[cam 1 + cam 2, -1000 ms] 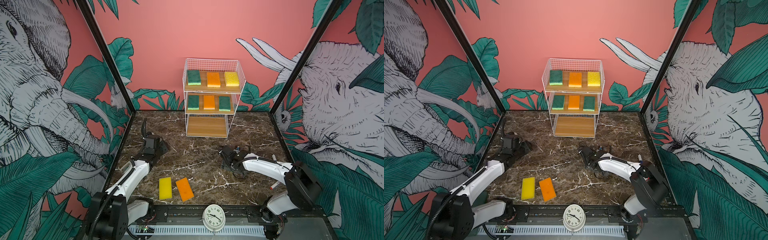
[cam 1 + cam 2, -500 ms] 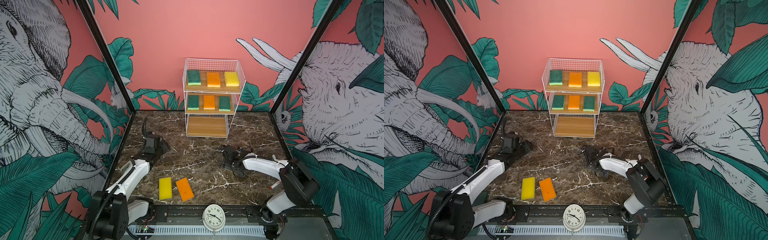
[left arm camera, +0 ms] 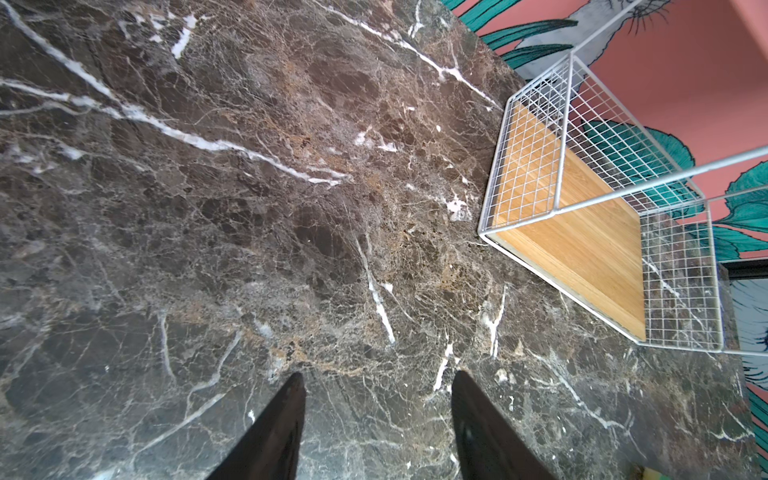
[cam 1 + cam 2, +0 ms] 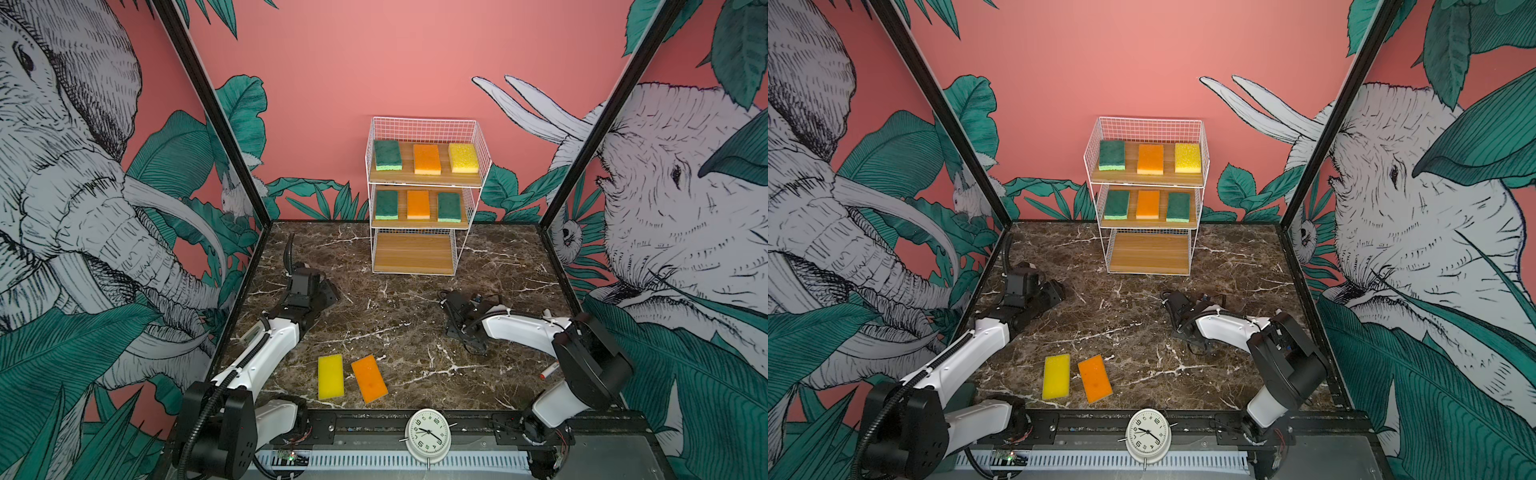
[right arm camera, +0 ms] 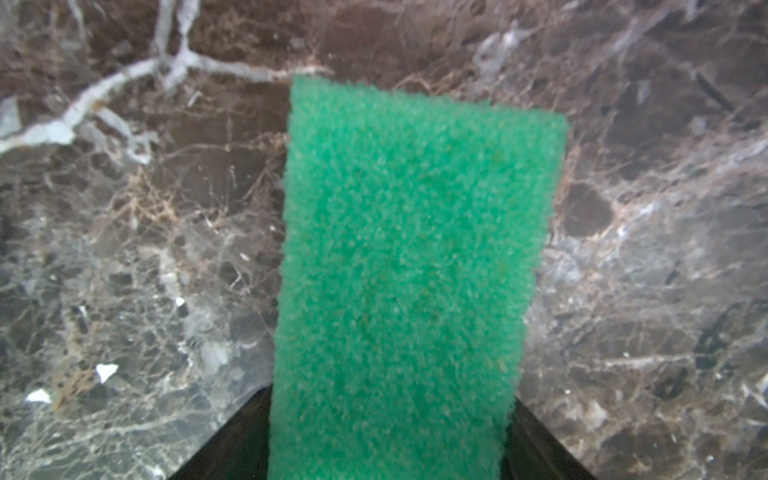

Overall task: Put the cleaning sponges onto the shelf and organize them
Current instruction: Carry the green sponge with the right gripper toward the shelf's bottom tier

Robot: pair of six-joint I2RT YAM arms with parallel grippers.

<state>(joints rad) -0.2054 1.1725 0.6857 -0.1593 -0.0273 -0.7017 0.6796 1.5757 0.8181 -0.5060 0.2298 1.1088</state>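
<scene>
**Shelf.** The shelf point(image 4: 424, 121) stands upright at the middle of the back edge of the tabletop point(image 4: 399, 316), as both top views show point(image 4: 1150, 120).
- Top board, from the tabletop's left side to its right: top green sponge point(image 4: 388, 154), top orange sponge point(image 4: 427, 159), top yellow sponge point(image 4: 463, 157).
- Middle board, same order: middle left green sponge point(image 4: 386, 204), middle orange sponge point(image 4: 418, 204), middle right green sponge point(image 4: 449, 206).
- All six lie flat, each apart from its neighbour.

**Tabletop.** Two sponges lie flat near the front edge, left of centre. The loose yellow sponge point(image 4: 331, 377) and the loose orange sponge point(image 4: 369, 378) are just beside each other and do not touch. The orange one lies at a slant.

**Right gripper** point(image 5: 390, 395). In the right wrist view its dark fingers point(image 5: 232, 440) lie against both long sides of a green sponge point(image 5: 399, 249), which fills the gap between them.
- I cannot tell whether that sponge rests on the marble or is raised.
- In both top views the gripper point(image 4: 461, 328) sits low over the right half of the tabletop, between the shelf and the front edge, and it covers the sponge.

**Left gripper** point(image 3: 376, 376). Its jaws stand moderately apart with only marble between them. It points down near the left edge of the tabletop point(image 4: 329, 291).

**Other.** A red-and-white marker pen point(image 4: 549, 370) lies near the right edge, toward the front right corner.
</scene>
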